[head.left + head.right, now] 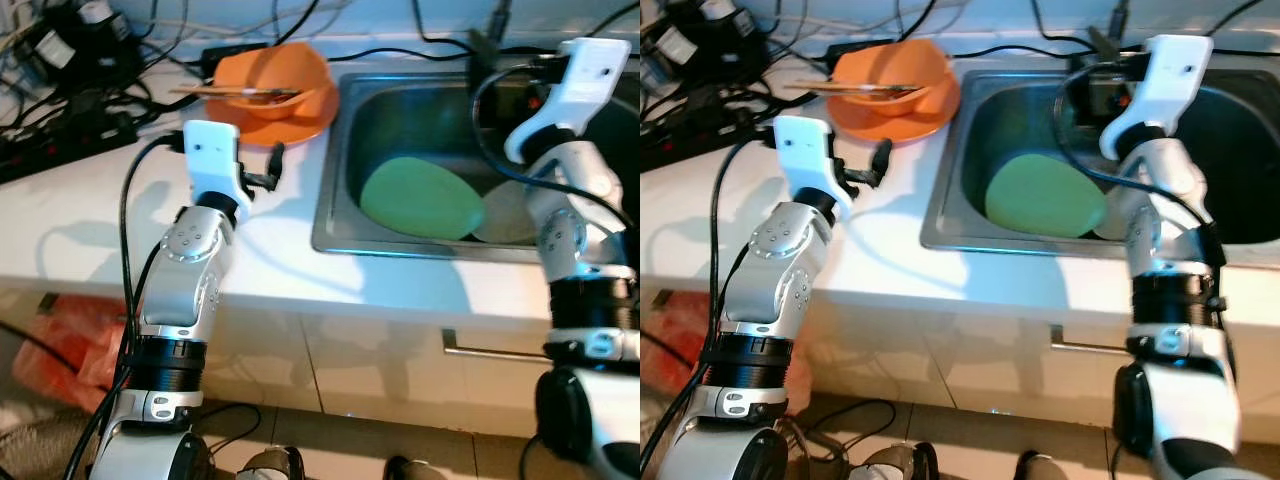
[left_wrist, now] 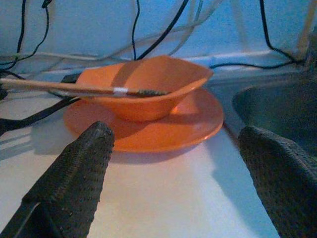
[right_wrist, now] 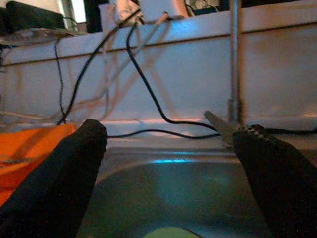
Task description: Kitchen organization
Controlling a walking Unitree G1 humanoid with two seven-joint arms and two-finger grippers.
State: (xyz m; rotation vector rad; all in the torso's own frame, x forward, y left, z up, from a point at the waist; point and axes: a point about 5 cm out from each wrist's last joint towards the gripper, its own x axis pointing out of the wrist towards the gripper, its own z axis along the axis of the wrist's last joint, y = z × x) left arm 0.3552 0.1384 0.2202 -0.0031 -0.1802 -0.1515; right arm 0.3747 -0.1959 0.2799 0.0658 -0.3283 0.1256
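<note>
An orange bowl [image 1: 268,78] sits on an orange plate [image 1: 300,120] on our white worktop [image 1: 90,220], beside the steel sink [image 1: 400,130], with chopsticks [image 1: 235,93] laid across the bowl's rim. Our left claw [image 2: 173,163] hovers near the plate, fingers spread wide, holding nothing. Our right claw [image 3: 168,173] hangs over the sink, wide open and empty, above a green plate [image 1: 420,198] in the basin.

No readable text, labels, brand names, numbers or signs appear anywhere in these views. The orange bowl [image 2: 148,87], the orange plate [image 2: 188,124] beneath it, the green item [image 1: 420,200] in the sink [image 1: 335,170] and the white desk [image 1: 90,210] all have plain, unmarked surfaces
</note>
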